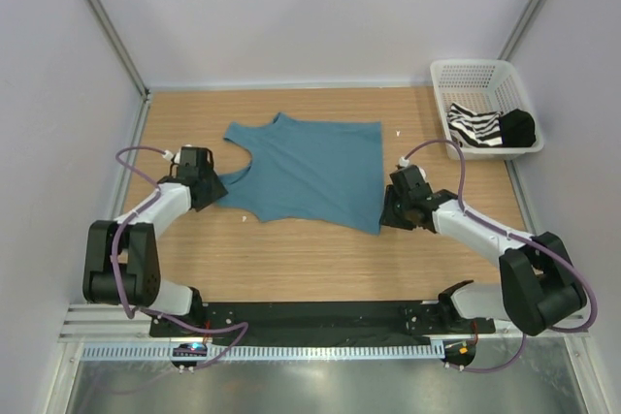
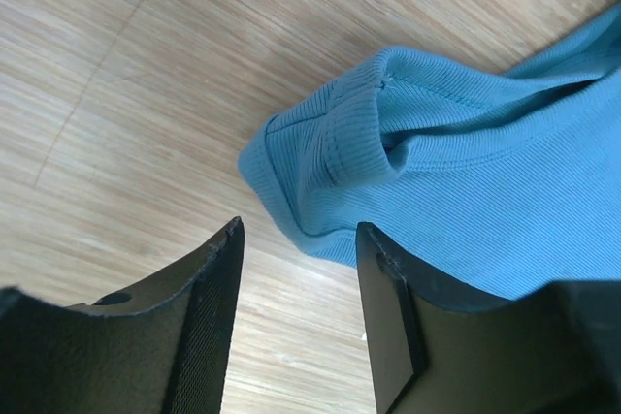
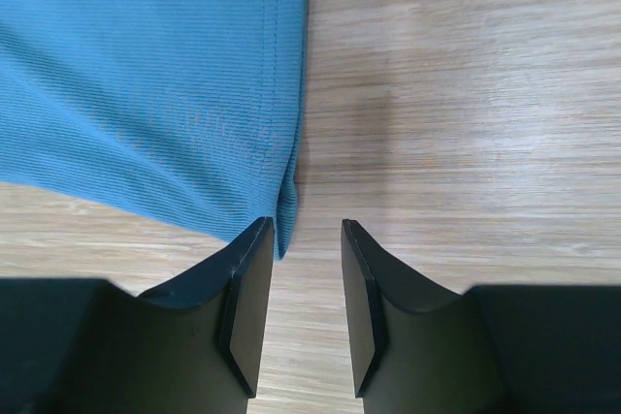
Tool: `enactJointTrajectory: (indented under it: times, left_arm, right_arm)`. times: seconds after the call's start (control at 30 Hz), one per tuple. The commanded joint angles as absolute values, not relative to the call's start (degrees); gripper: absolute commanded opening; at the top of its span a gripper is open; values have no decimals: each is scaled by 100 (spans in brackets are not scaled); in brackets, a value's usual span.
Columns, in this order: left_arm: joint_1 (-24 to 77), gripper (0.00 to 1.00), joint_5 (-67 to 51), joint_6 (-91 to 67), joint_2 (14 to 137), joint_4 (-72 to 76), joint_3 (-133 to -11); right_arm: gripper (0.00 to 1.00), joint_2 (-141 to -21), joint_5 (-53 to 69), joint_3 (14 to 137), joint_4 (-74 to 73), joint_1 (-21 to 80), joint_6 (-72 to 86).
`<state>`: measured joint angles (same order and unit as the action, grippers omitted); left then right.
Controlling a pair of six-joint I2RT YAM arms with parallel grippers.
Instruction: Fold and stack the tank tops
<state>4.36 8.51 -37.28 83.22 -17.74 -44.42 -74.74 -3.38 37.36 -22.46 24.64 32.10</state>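
The teal-blue tank top (image 1: 309,170) lies spread flat on the wooden table, straps to the left, hem to the right. My left gripper (image 1: 199,189) is open and empty, just short of the near shoulder strap (image 2: 330,157), which is bunched up. My right gripper (image 1: 396,208) is open and empty at the near right hem corner (image 3: 283,230); the corner sits just beside the left finger (image 3: 247,278). The black and white striped tank top (image 1: 475,129) lies crumpled in the white mesh basket (image 1: 464,73) at the back right.
A black cloth item (image 1: 517,127) lies in the basket beside the striped top. Grey walls with metal rails close the table at left, back and right. Bare wood shows in front of the teal top (image 1: 310,254).
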Motion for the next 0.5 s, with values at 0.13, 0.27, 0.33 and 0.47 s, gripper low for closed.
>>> enactJointTrajectory:
  times: [0.13, 0.27, 0.33, 0.47]
  left_arm:
    - [781, 52, 1440, -3797, 7427, -2091, -4517]
    - [1203, 53, 1749, -3902, 7041, -2565, -4658]
    - [1274, 54, 1618, -3920, 6778, -2610, -4641]
    - [1572, 54, 1178, -4060, 6574, -2681, -4553]
  right_arm:
    - [41, -7119, -212, 3753, -2268, 2496, 3208]
    - [40, -7426, -71, 3805, -2136, 2584, 3164]
    - [40, -7654, -79, 3832, -2083, 2628, 3146]
    - [38, -7962, 123, 3902, -2039, 2786, 3146]
